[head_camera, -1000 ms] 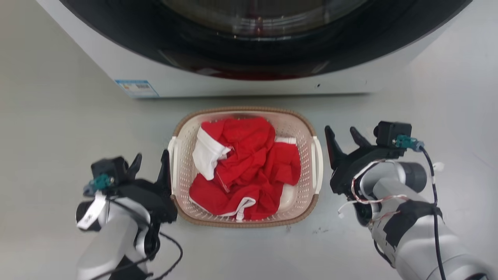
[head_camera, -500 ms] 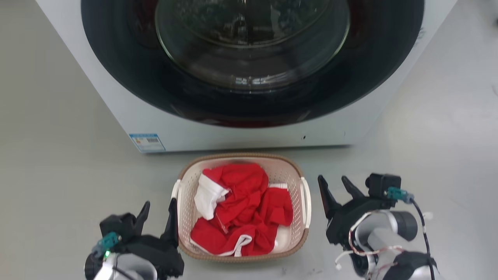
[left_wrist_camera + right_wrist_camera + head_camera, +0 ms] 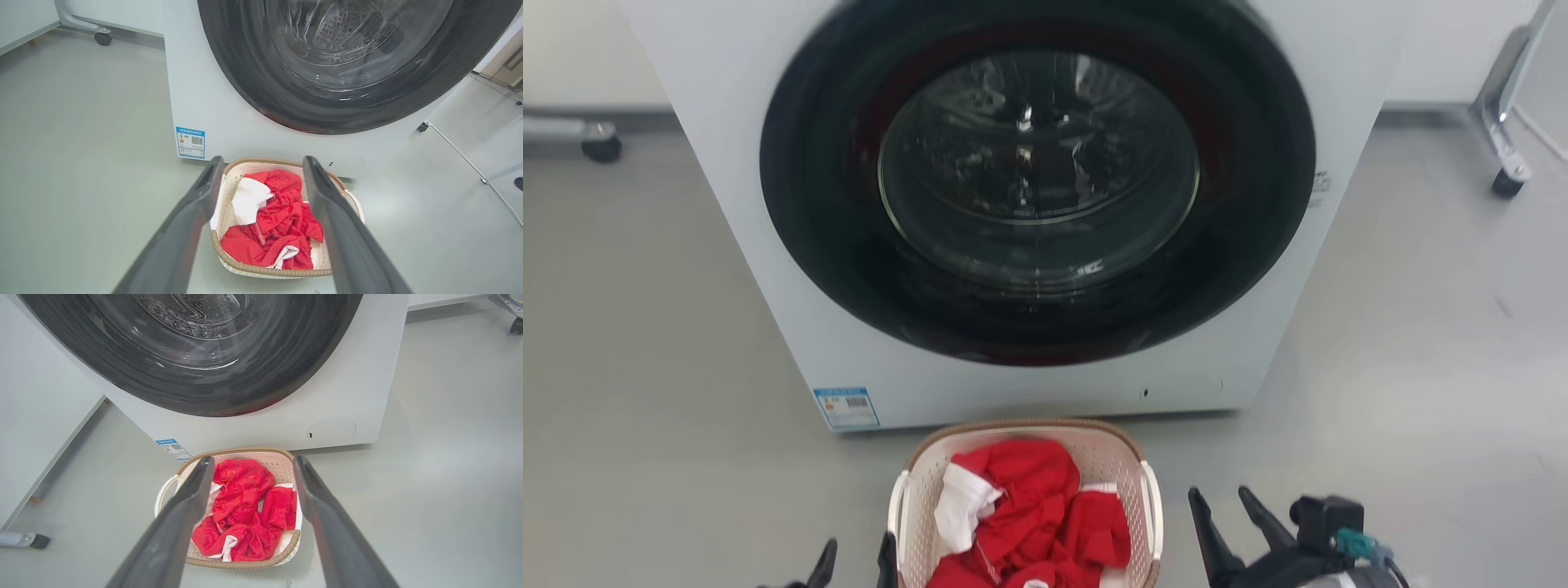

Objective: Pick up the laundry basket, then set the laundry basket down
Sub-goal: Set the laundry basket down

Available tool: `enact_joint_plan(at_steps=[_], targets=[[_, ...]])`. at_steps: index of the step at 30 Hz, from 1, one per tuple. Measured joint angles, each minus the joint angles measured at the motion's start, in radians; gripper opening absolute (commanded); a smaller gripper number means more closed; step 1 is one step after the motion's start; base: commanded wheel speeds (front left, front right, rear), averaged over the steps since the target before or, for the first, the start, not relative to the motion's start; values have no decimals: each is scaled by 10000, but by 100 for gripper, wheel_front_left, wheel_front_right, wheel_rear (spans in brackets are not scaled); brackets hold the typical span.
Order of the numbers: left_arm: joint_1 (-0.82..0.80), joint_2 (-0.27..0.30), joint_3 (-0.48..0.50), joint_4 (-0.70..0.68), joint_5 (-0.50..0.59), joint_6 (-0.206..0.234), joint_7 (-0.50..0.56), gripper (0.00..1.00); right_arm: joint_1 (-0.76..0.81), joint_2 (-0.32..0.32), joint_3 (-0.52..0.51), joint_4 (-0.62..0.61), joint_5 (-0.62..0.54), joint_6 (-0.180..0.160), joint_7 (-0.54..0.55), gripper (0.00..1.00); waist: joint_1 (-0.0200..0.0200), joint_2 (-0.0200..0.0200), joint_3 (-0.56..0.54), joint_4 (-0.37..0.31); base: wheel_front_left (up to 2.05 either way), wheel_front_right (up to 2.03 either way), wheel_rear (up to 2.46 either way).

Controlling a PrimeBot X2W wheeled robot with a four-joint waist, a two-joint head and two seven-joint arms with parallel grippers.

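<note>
Far to my left a dark caster [image 3: 602, 149] sits on the grey floor [image 3: 645, 367]. At the bottom edge of the head view my left tool [image 3: 858, 563] points up with its fingers spread and nothing between them. The inner finger is just beside the white left handle [image 3: 898, 510] of the laundry basket [image 3: 1021, 426] — whether it touches I cannot tell.

The basket stands on the floor, close in front of the white washer [image 3: 792, 343], below the round dark door [image 3: 1037, 196]. A small blue label [image 3: 847, 407] is stuck low on the washer's front, to the left of the basket. Inside the basket lie crumpled red clothes [image 3: 1029, 506] with a white piece [image 3: 960, 506] on the left side.

To the right of the basket, my right tool [image 3: 1218, 514] also points up, its two fingers apart and empty. It is near the right handle [image 3: 1152, 510] but clear of it — a strip of floor shows between them. Farther right, a metal leg with a black caster [image 3: 1507, 184] stands beside the washer.
</note>
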State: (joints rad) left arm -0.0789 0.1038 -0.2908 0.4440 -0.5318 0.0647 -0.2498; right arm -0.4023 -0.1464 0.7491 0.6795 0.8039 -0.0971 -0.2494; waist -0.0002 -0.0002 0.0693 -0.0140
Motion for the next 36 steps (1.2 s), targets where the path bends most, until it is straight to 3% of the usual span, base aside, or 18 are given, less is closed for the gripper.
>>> enact_joint_plan(at_steps=[10,19,36], targets=[[1460,-15,249,-1908,616,221,0,100,1872,-387,-872,-2660,-1329,-198,0,100,1,0,-1018,-59,0,0,0],[1947,-23,504,-2882,1030,320,0,100,2761,-435,-1712,-4102,-2184,-263,-2,100,2,2,-1112,-105,0,0,0],[2328,-100,681,-3753,1319,408,0,100,3964,-196,-3304,-5517,-3611,-276,-42,100,2,2,-1007,-64,0,0,0]])
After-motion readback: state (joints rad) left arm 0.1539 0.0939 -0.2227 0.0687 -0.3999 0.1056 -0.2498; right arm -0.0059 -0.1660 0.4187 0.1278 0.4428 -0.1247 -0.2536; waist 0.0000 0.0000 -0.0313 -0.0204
